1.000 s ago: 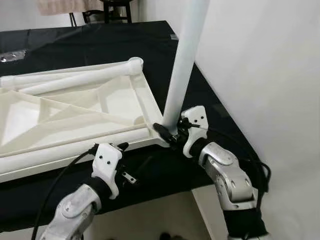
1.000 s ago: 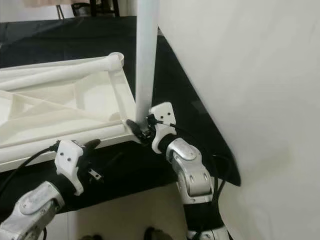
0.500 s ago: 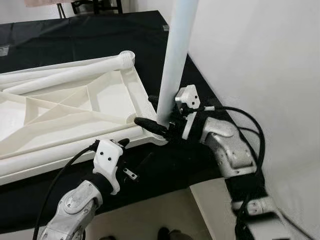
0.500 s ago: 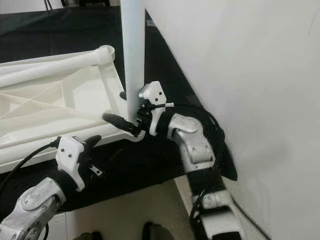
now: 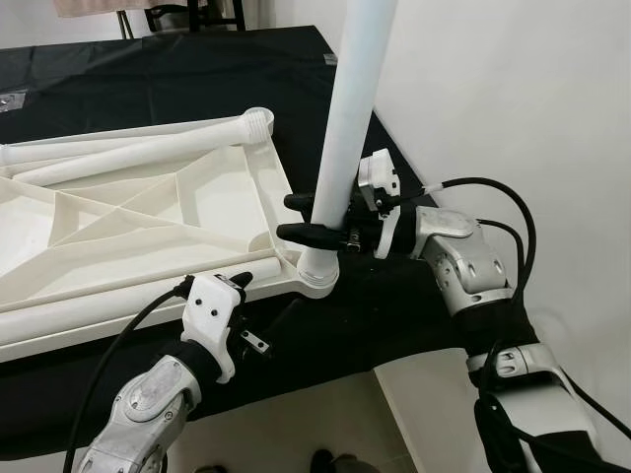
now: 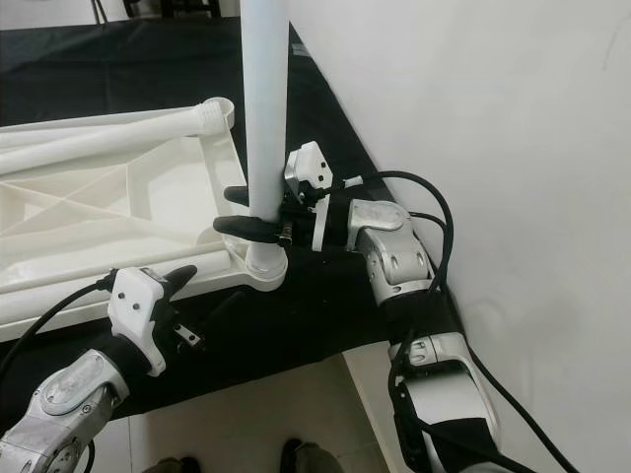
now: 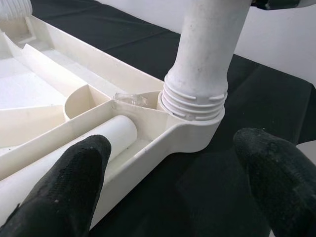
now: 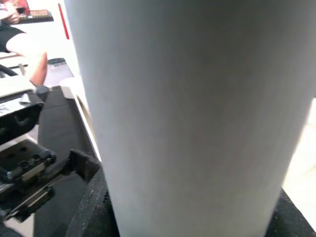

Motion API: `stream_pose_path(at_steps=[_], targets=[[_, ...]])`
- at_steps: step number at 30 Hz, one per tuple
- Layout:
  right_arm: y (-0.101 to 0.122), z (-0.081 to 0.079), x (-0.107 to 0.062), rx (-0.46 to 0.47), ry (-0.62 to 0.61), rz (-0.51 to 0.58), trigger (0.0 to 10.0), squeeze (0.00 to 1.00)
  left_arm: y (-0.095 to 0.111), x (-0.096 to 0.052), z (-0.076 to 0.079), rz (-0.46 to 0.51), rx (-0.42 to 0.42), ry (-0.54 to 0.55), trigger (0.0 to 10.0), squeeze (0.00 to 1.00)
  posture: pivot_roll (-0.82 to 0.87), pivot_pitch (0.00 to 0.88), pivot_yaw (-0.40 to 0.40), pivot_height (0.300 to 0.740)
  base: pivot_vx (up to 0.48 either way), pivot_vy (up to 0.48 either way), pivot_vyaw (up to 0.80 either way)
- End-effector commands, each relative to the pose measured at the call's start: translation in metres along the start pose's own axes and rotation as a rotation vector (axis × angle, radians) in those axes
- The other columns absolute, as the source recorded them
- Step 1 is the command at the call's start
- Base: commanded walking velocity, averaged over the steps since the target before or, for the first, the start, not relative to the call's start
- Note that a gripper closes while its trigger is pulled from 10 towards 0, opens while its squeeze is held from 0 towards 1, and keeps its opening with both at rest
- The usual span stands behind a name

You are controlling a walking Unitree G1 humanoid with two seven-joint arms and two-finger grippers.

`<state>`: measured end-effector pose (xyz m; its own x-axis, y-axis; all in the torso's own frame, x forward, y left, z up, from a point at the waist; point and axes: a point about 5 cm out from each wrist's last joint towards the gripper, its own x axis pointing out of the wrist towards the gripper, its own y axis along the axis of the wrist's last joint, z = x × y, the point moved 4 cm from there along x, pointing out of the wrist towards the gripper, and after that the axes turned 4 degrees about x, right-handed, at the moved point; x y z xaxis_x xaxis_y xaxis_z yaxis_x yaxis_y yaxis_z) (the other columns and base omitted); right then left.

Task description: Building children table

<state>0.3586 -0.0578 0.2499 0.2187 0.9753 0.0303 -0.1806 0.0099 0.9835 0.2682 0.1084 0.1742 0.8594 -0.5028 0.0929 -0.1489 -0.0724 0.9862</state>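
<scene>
The white children's table top [image 5: 148, 212] lies upside down on a black-covered table [image 5: 148, 69]. A white leg [image 5: 350, 118] stands upright in the near right corner socket [image 5: 317, 278], its threaded end [image 7: 193, 101] seated there. My right gripper [image 5: 299, 218] is shut on this leg a little above the socket, one black finger on each side; the leg [image 8: 192, 113] sits between them. My left gripper [image 5: 264, 301] is open just in front of that corner, fingers [image 7: 69, 182] spread wide and holding nothing. Other white legs [image 5: 138, 153] lie across the underside.
A white wall [image 5: 513, 99] runs close along the table's right edge. One loose leg [image 7: 94, 145] lies along the near frame rail. The table's front edge [image 5: 325, 370] drops to a light floor. A dark chair [image 5: 192, 12] stands beyond the far end.
My right gripper has climbed from the foot of the leg to a little higher and turned level, its arm swinging out to the right. The left gripper has stayed put.
</scene>
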Motion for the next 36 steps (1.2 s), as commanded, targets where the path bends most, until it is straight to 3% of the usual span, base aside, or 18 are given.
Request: stream_pose_path(at_steps=[1, 3, 4, 5, 6, 7, 9, 10, 12, 18, 19, 22, 23, 24, 29, 30, 32, 36], targets=[[-0.011, 0.002, -0.003, 0.013, -0.026, -0.040, 0.0, 0.00, -0.006, -0.002, 0.003, -0.020, -0.010, 0.002, 10.0, 0.00, 0.08, 0.216, -0.122, 0.740, 0.000, 0.000, 0.00], [-0.026, 0.014, -0.011, 0.047, -0.224, -0.057, 0.0, 0.00, -0.006, -0.003, 0.002, -0.022, -0.011, 0.002, 10.0, 0.00, 0.07, 0.226, -0.119, 0.740, 0.000, 0.000, 0.00], [-0.026, 0.014, -0.011, 0.047, -0.224, -0.057, 0.0, 0.00, -0.006, -0.003, 0.002, -0.022, -0.011, 0.002, 10.0, 0.00, 0.07, 0.226, -0.119, 0.740, 0.000, 0.000, 0.00], [-0.038, 0.020, -0.017, 0.064, -0.390, -0.077, 0.0, 0.00, -0.007, -0.004, 0.002, -0.023, -0.011, 0.002, 10.0, 0.00, 0.06, 0.227, -0.115, 0.740, 0.000, 0.000, 0.00], [-0.038, 0.020, -0.017, 0.064, -0.390, -0.077, 0.0, 0.00, -0.007, -0.004, 0.002, -0.023, -0.011, 0.002, 10.0, 0.00, 0.06, 0.227, -0.115, 0.740, 0.000, 0.000, 0.00], [-0.069, 0.030, -0.043, 0.079, -0.900, -0.165, 0.0, 0.00, -0.007, -0.004, 0.001, -0.026, -0.012, 0.000, 10.0, 0.00, 0.06, 0.229, -0.110, 0.740, 0.000, 0.000, 0.00], [-0.069, 0.030, -0.043, 0.079, -0.900, -0.165, 0.0, 0.00, -0.007, -0.004, 0.001, -0.026, -0.012, 0.000, 10.0, 0.00, 0.06, 0.229, -0.110, 0.740, 0.000, 0.000, 0.00], [-0.085, 0.009, -0.041, 0.138, -0.943, -0.196, 0.0, 0.00, -0.007, -0.003, 0.001, -0.027, -0.009, -0.004, 10.0, 0.00, 0.06, 0.236, -0.108, 0.740, 0.000, 0.000, 0.00], [-0.097, -0.020, -0.025, 0.176, -0.828, -0.233, 0.0, 0.00, -0.007, -0.001, 0.001, -0.023, -0.014, -0.005, 10.0, 0.00, 0.04, 0.224, -0.103, 0.740, 0.000, 0.000, 0.00], [-0.094, -0.012, -0.014, 0.122, -0.774, -0.242, 0.0, 0.00, -0.006, 0.001, 0.001, -0.016, -0.014, -0.004, 10.0, 0.00, 0.05, 0.223, -0.115, 0.740, 0.000, 0.000, 0.00], [-0.090, -0.008, -0.013, 0.118, -0.778, -0.231, 10.0, 0.00, -0.007, 0.001, 0.000, -0.016, -0.013, -0.002, 10.0, 0.00, 0.05, 0.223, -0.108, 0.740, 0.000, 0.000, 0.00], [-0.086, -0.005, -0.011, 0.107, -0.775, -0.214, 10.0, 0.00, -0.007, 0.001, 0.000, -0.017, -0.012, 0.000, 10.0, 0.00, 0.05, 0.222, -0.107, 0.740, 0.000, 0.000, 0.00], [-0.072, -0.004, -0.005, 0.107, -0.744, -0.156, 10.0, 0.10, -0.006, 0.002, -0.001, -0.016, -0.010, 0.000, 10.0, 0.00, 0.05, 0.221, -0.106, 0.740, 0.000, 0.000, 0.00], [-0.065, -0.005, 0.000, 0.122, -0.690, -0.123, 10.0, 1.00, -0.005, 0.002, -0.001, -0.014, -0.010, 0.000, 10.0, 0.00, 0.05, 0.220, -0.105, 0.740, 0.000, 0.000, 0.00], [-0.040, -0.013, 0.010, 0.107, -0.453, -0.033, 10.0, 0.99, -0.005, 0.004, 0.000, -0.010, -0.012, -0.005, 10.0, 0.00, 0.05, 0.220, -0.106, 0.740, 0.000, 0.000, 0.00], [-0.033, -0.013, 0.010, 0.070, -0.363, -0.024, 10.0, 0.00, -0.005, 0.004, 0.001, -0.010, -0.012, -0.006, 10.0, 0.00, 0.06, 0.219, -0.109, 0.740, 0.000, 0.000, 0.00], [-0.033, -0.013, 0.010, 0.070, -0.363, -0.024, 10.0, 0.00, -0.005, 0.004, 0.001, -0.010, -0.012, -0.006, 10.0, 0.00, 0.06, 0.219, -0.109, 0.740, 0.000, 0.000, 0.00], [-0.026, -0.016, 0.003, -0.029, -0.107, -0.075, 10.0, 0.00, -0.006, 0.001, 0.000, -0.016, -0.010, -0.004, 10.0, 0.00, 0.08, 0.215, -0.114, 0.740, 0.000, 0.000, 0.00]])
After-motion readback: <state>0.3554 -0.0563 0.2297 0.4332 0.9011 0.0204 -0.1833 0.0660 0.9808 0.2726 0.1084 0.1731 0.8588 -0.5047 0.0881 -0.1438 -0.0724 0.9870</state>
